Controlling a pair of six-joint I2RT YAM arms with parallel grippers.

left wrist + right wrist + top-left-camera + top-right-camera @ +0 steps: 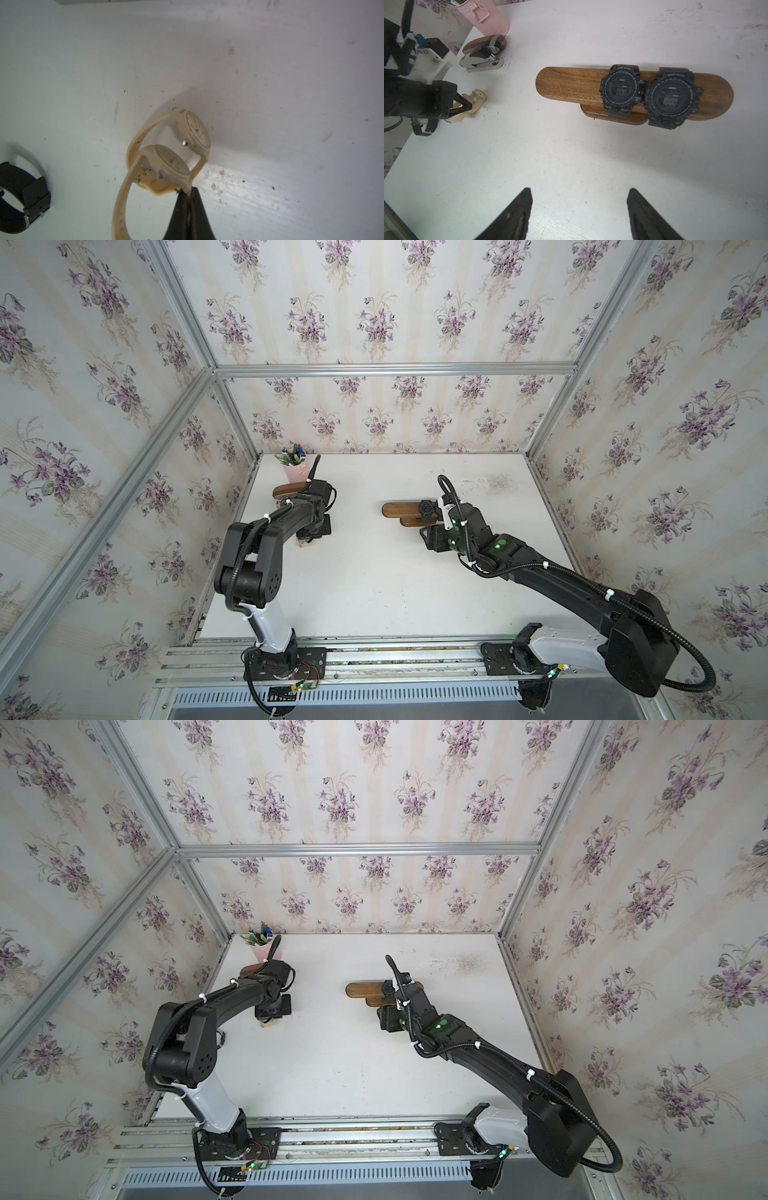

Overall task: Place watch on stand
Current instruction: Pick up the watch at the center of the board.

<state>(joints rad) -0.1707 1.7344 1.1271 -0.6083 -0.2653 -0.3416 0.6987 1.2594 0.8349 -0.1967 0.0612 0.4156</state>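
Observation:
In the left wrist view my left gripper (pixel 187 192) is shut on the strap of a cream watch (pixel 170 166), right beside its case. A second cream watch (pixel 197 131) stands on the white table just behind it. From the right wrist the left gripper (pixel 470 106) shows low over the table with the cream watch (pixel 478 95) at its tip. The stand (pixel 571 85), a dark brown wooden bar on an oval foot, carries two black digital watches (pixel 620 91) (pixel 672 99). My right gripper (pixel 579 193) is open over bare table, short of the stand (pixel 401 510).
A black strap watch (pixel 20 197) lies near the left gripper. A black-topped stapler (pixel 483 54) and a pink pen cup (pixel 485 18) sit in the back left corner. Papered walls close the table (pixel 374 580) on three sides.

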